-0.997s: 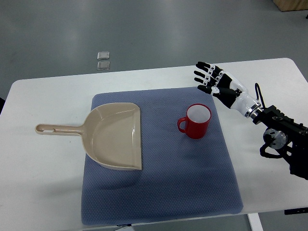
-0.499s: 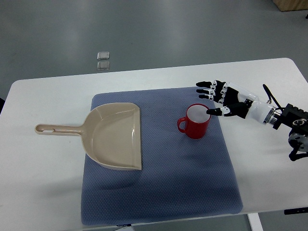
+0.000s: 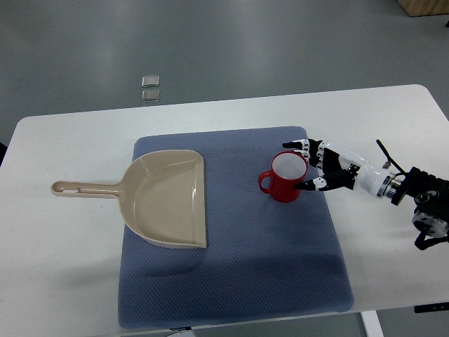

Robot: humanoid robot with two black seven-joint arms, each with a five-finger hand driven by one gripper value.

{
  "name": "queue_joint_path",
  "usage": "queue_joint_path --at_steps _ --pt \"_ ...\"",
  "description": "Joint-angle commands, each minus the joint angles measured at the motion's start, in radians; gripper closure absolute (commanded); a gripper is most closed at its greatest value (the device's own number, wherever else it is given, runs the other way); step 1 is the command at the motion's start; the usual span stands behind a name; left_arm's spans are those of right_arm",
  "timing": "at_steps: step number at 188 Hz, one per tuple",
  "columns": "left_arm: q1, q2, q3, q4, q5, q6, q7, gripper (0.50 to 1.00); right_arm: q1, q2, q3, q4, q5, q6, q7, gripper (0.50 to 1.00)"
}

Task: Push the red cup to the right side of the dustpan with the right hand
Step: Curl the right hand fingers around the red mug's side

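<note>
A red cup [image 3: 283,177] with a white inside stands upright on the blue mat [image 3: 231,274], its handle pointing left. The beige dustpan [image 3: 168,198] lies on the mat's left part, its handle reaching left onto the white table [image 3: 56,267]. My right hand [image 3: 309,166] comes in from the right edge. It is open, its fingers spread apart around the cup's right side and holding nothing. A gap of mat separates the cup from the dustpan's straight edge. The left hand does not show.
Two small clear squares [image 3: 150,88] lie on the grey floor beyond the table's far edge. The right forearm and its black wrist unit [image 3: 424,203] stretch over the table's right side.
The right hand has come down and toward the near side from the mat's far right corner to the cup's right side. The cup has barely shifted.
</note>
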Motion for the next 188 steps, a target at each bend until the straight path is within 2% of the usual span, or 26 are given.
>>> queue_joint_path --at_steps 1,94,188 --pt "0.0 0.0 0.0 0.0 0.0 0.0 0.0 0.5 -0.003 0.004 0.0 -0.003 0.0 -0.016 0.0 0.566" --pt "0.0 0.0 0.001 0.003 0.0 0.002 0.0 0.5 -0.025 0.074 0.003 -0.041 0.0 -0.093 0.0 0.566" --pt "0.0 0.0 0.0 0.003 0.0 0.002 0.0 0.5 -0.025 0.162 0.003 -0.076 -0.002 -0.128 0.0 0.566"
